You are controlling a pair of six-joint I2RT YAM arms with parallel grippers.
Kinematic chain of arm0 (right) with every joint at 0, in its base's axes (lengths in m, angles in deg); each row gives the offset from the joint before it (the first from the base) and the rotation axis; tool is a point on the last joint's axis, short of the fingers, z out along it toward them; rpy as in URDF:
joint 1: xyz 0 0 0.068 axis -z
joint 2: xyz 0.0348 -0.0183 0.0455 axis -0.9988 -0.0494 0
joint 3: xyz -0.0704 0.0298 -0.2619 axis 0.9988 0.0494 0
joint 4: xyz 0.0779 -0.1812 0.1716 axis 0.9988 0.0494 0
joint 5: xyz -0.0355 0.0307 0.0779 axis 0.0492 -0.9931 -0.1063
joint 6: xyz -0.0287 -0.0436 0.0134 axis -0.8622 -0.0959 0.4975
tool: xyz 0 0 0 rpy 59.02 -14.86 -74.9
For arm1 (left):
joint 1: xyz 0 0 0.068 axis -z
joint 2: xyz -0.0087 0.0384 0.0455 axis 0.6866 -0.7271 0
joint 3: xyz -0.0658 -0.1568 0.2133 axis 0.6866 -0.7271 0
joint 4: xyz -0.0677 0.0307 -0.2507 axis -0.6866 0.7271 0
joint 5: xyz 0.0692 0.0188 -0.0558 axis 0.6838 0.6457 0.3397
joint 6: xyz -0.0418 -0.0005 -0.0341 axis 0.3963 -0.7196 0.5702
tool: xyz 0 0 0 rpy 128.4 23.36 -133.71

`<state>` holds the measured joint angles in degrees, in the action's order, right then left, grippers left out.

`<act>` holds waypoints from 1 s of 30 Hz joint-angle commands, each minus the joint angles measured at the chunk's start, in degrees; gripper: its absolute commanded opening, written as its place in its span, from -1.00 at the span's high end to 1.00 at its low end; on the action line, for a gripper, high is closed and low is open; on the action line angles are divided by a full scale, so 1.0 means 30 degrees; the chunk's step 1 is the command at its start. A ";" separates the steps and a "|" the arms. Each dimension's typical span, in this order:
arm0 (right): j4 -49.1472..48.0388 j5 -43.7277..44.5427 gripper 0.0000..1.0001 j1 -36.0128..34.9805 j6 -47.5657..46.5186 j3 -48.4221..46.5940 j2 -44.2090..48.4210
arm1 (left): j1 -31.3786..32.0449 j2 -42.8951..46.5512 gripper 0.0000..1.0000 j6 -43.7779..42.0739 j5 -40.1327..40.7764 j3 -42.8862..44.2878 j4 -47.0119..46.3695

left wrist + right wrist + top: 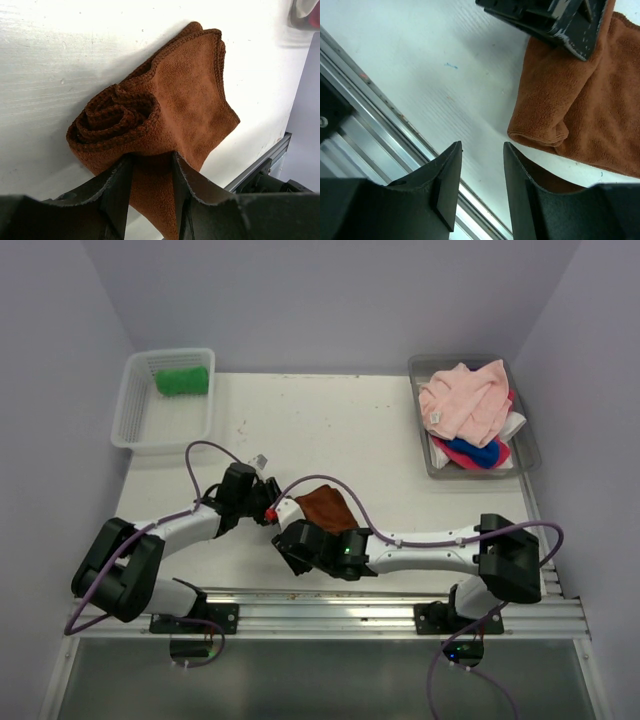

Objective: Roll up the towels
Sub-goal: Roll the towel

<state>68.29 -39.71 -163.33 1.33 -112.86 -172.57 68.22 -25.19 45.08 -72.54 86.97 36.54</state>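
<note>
White tabletop (300, 420) under pale lavender walls (300, 300) is our workspace.

Our left gripper (150, 167) is clamped on a fold of the rust-brown towel (195, 95), and cloth fills the gap between its jaws. Just beyond the fingertips, the near end of the towel is wound into a loose spiral a few turns deep. Past that, the rest lies flat and doubled over, running away from the gripper.

Our right gripper (482, 150) hovers low over bare table with its jaws apart and nothing between them. The towel's rounded folded edge lies just beside one finger; we cannot tell whether it touches. The metal front rail (380, 125) runs close on the other side.

Well beyond the left gripper, toward the far left corner, a green towel (182, 380) sits rolled in the mesh basket (130, 430). Well beyond the right gripper, in the far right corner, a pink towel (465, 400) tops a heap of others in the grey tray (424, 445).

We judge the brown towel's roll to be begun but far from finished, since most of the cloth is unwound. The next move calls for the right gripper to come in on the free side of the spiral. Both grippers can then turn it evenly along the flat cloth, with enough tension that the loose coil tightens and does not slump.
</note>
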 commanded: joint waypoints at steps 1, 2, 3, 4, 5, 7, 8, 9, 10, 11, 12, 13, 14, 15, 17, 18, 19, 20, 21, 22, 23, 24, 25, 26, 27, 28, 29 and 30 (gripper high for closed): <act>0.0278 0.0392 0.16 -0.0101 -0.1548 -0.0979 -0.0505 | -0.0055 -0.0239 0.19 -0.0129 0.0877 0.0344 0.0693; 0.0277 0.0507 0.15 -0.0072 -0.1606 -0.1067 -0.0680 | -0.0055 -0.0267 0.19 -0.0158 0.0877 0.0343 0.0693; 0.0277 0.0566 0.15 -0.0072 -0.1635 -0.1213 -0.0827 | -0.0055 -0.0268 0.19 -0.0158 0.0877 0.0314 0.0664; 0.0160 0.0596 0.15 -0.0043 -0.1752 -0.1301 -0.1119 | -0.0055 -0.0268 0.19 -0.0187 0.0877 0.0285 0.0664; 0.0130 0.0654 0.16 -0.0014 -0.1811 -0.1447 -0.1296 | -0.0055 -0.0268 0.19 -0.0187 0.0848 0.0285 0.0635; 0.0159 0.0597 0.15 0.0044 -0.1899 -0.1945 -0.1879 | -0.0055 -0.0268 0.19 -0.0216 0.0819 0.0285 0.0635; 0.0159 0.0509 0.16 0.0103 -0.1899 -0.2121 -0.2086 | -0.0055 -0.0239 0.19 -0.0246 0.0789 0.0314 0.0635; 0.0130 0.0392 0.17 0.0133 -0.1928 -0.2383 -0.2204 | -0.0055 -0.0267 0.19 -0.0275 0.0760 0.0314 0.0664; 0.0043 0.0217 0.16 0.0133 -0.1958 -0.2502 -0.2380 | -0.0084 -0.0210 0.19 -0.0275 0.0789 0.0314 0.0693; -0.0045 -0.0220 0.17 0.0162 -0.1987 -0.2590 -0.2439 | -0.0055 -0.0238 0.19 -0.0304 0.0760 0.0314 0.0693; -0.0075 -0.0369 0.17 0.0133 -0.2016 -0.2823 -0.2527 | -0.0084 -0.0209 0.19 -0.0304 0.0760 0.0285 0.0693; -0.0075 -0.0516 0.17 0.0162 -0.2046 -0.2912 -0.2731 | -0.0084 -0.0209 0.19 -0.0304 0.0789 0.0285 0.0693; -0.0017 -0.0517 0.17 0.0162 -0.2046 -0.3029 -0.2820 | -0.0084 -0.0209 0.19 -0.0304 0.0789 0.0285 0.0664; 0.0071 -0.0517 0.17 0.0162 -0.2017 -0.3205 -0.2966 | -0.0055 -0.0180 0.19 -0.0304 0.0760 0.0314 0.0664; 0.0188 -0.0488 0.17 0.0249 -0.2017 -0.3410 -0.3171 | -0.0084 -0.0180 0.19 -0.0275 0.0789 0.0314 0.0664; 0.0305 -0.0459 0.17 0.0279 -0.1988 -0.3498 -0.3201 | -0.0055 -0.0180 0.19 -0.0304 0.0760 0.0285 0.0664; 0.0364 -0.0372 0.17 0.0308 -0.1871 -0.3557 -0.3260 | -0.0084 -0.0122 0.19 -0.0275 0.0760 0.0285 0.0664; 0.0422 -0.0284 0.17 0.0454 -0.1783 -0.3558 -0.3376 | -0.0084 -0.0121 0.19 -0.0275 0.0760 0.0285 0.0664; 0.0568 -0.0109 0.17 0.0571 -0.1724 -0.3587 -0.3435 | -0.0084 -0.0150 0.19 -0.0304 0.0760 0.0285 0.0664; 0.0685 0.0009 0.18 0.0804 -0.1492 -0.3616 -0.3494 | -0.0055 -0.0093 0.19 -0.0275 0.0760 0.0314 0.0664; 0.0774 0.0097 0.18 0.0952 -0.1431 -0.3500 -0.3495 | -0.0055 -0.0092 0.19 -0.0304 0.0760 0.0314 0.0693; 0.0862 0.0359 0.18 0.1069 -0.1286 -0.3412 -0.3437 | -0.0084 -0.0092 0.19 -0.0304 0.0760 0.0343 0.0751; 0.0862 0.0449 0.18 0.1331 -0.1255 -0.3295 -0.3349 | -0.0084 -0.0034 0.19 -0.0333 0.0760 0.0372 0.0781; 0.1007 0.0595 0.18 0.1508 -0.1255 -0.3091 -0.3261 | -0.0084 -0.0004 0.19 -0.0334 0.0760 0.0373 0.0839; 0.1038 0.0857 0.18 0.1568 -0.1255 -0.2973 -0.3173 | -0.0055 0.0054 0.19 -0.0392 0.0789 0.0431 0.0869; 0.1096 0.0918 0.18 0.1800 -0.1313 -0.2885 -0.3172 | -0.0084 0.0084 0.19 -0.0421 0.0818 0.0460 0.0927; 0.1300 0.0947 0.18 0.1948 -0.1343 -0.2681 -0.3172 | -0.0055 0.0142 0.19 -0.0422 0.0818 0.0548 0.0986; 0.1302 0.1064 0.19 0.2007 -0.1343 -0.2563 -0.3172 | -0.0084 0.0142 0.19 -0.0422 0.0818 0.0578 0.1015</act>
<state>70.80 -39.27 -158.26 -3.24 -121.34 -182.65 68.22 -25.19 45.03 -72.40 87.23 37.16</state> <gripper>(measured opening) 0.410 0.405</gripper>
